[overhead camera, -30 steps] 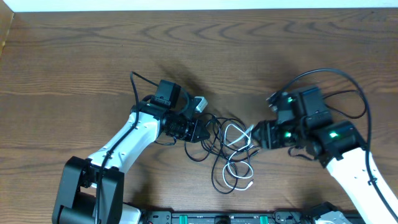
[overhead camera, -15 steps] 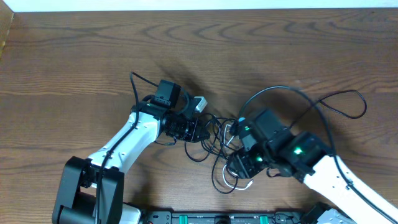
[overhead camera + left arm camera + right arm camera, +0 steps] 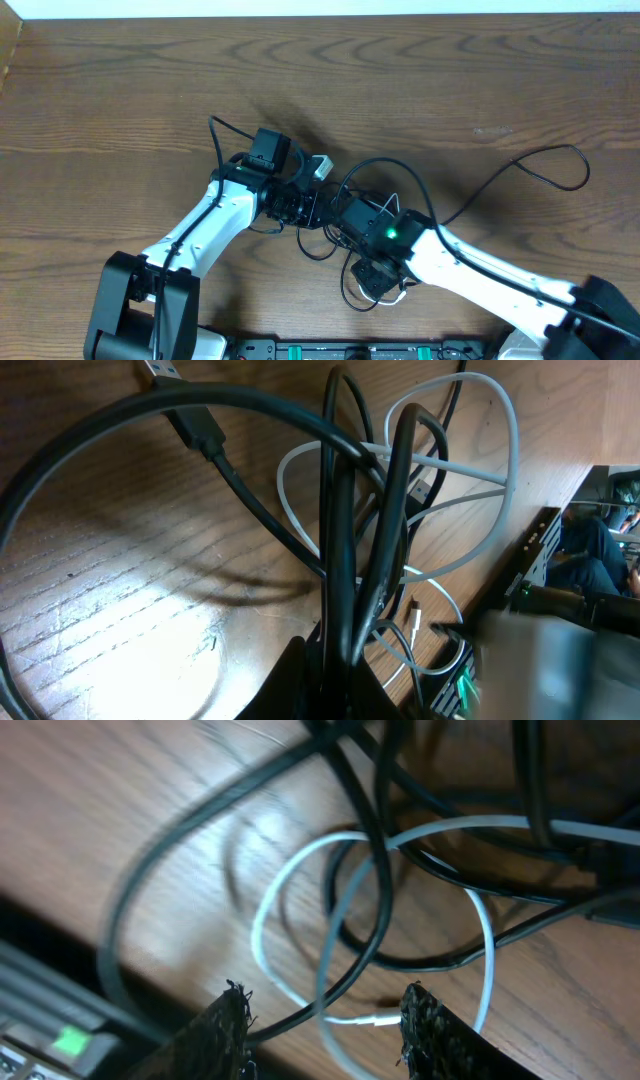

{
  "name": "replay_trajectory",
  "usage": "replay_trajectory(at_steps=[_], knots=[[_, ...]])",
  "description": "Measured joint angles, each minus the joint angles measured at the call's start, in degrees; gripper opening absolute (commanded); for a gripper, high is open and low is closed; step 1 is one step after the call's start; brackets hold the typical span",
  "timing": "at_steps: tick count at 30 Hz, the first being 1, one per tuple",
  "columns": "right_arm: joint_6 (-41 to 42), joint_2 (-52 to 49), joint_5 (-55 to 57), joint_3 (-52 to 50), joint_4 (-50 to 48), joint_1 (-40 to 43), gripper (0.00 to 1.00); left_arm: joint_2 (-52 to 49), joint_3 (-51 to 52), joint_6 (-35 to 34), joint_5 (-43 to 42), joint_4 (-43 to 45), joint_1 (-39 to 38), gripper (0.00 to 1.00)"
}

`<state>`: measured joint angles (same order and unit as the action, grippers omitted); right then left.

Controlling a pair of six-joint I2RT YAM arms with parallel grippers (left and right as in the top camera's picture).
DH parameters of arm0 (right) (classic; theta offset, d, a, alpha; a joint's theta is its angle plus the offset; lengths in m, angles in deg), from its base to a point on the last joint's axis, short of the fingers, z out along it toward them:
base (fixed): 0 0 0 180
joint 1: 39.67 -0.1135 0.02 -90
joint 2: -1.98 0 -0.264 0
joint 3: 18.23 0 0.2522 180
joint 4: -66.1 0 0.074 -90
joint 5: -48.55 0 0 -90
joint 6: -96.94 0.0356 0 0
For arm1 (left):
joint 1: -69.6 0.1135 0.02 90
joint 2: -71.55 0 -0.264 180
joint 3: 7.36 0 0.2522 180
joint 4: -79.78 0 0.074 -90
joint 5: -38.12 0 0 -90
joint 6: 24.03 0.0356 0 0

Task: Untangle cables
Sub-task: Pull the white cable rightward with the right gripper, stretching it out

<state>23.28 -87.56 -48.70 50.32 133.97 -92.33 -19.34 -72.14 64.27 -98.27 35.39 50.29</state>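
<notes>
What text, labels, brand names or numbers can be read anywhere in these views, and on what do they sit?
No text can be read in any view.
black cable and white cable: no print visible.
right arm: only a green light, no characters.
rail at the table's near edge: marks too small to read.
</notes>
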Motion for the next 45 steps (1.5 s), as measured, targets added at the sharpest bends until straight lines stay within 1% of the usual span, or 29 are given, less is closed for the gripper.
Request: replay_trajectory(at_steps=[2, 3, 8, 13, 16, 17, 24, 30, 33, 37, 41, 45], knots=[[-0.09, -2.14, 0.76, -0.07, -0.35, -0.02, 0.31, 0.0, 0.0, 0.0, 0.0, 0.0, 0.0, 0.08], [0.0, -3.19, 0.94, -0.09, -0.63, -0.02, 0.01, 0.0, 0.0, 0.0, 0.0, 0.0, 0.0, 0.08], [0.81, -5.03, 1.7, -0.15, -1.18, -0.02, 0.01, 0.0, 0.0, 0.0, 0.0, 0.0, 0.0, 0.08], [0.81, -2.69, 1.75, 2.75, 4.74, 1.55, 0.01, 0.0, 0.0, 0.0, 0.02, 0.02, 0.0, 0.08], [0.81, 2.69, 1.86, 6.97, 5.51, 3.87, 0.01, 0.0, 0.0, 0.0, 0.0, 0.02, 0.0, 0.08], [0.81, 6.32, 1.9, 9.27, 5.4, 5.09, 0.01, 0.0, 0.0, -0.02, 0.0, 0.02, 0.0, 0.07], [0.81, 22.71, 2.14, 16.22, 2.86, 9.92, 0.01, 0.0, 0.0, -0.22, 0.0, 0.02, 0.0, 0.08], [0.74, 35.34, 2.86, 19.12, -7.04, 12.96, 0.01, 0.0, 0.0, -0.24, 0.04, 0.0, 0.0, 0.08], [0.57, 42.38, 6.95, 19.5, -13.22, 14.1, 0.01, 0.0, 0.0, -1.07, 1.01, 0.0, 0.0, 0.08], [0.42, 48.98, 15.58, 19.71, -16.72, 14.62, 0.01, 0.0, 0.0, -2.82, 3.34, 0.0, 0.0, 0.08], [-0.83, 53.02, 25.7, 20.24, -16.55, 14.62, 0.01, 0.0, 0.0, -3.52, 4.55, 0.0, 0.0, 0.08], [-1.73, 53.55, 35.98, 20.26, -12.68, 14.62, 0.01, 0.0, 0.0, -4.76, 6.23, -0.02, -0.02, 0.08]])
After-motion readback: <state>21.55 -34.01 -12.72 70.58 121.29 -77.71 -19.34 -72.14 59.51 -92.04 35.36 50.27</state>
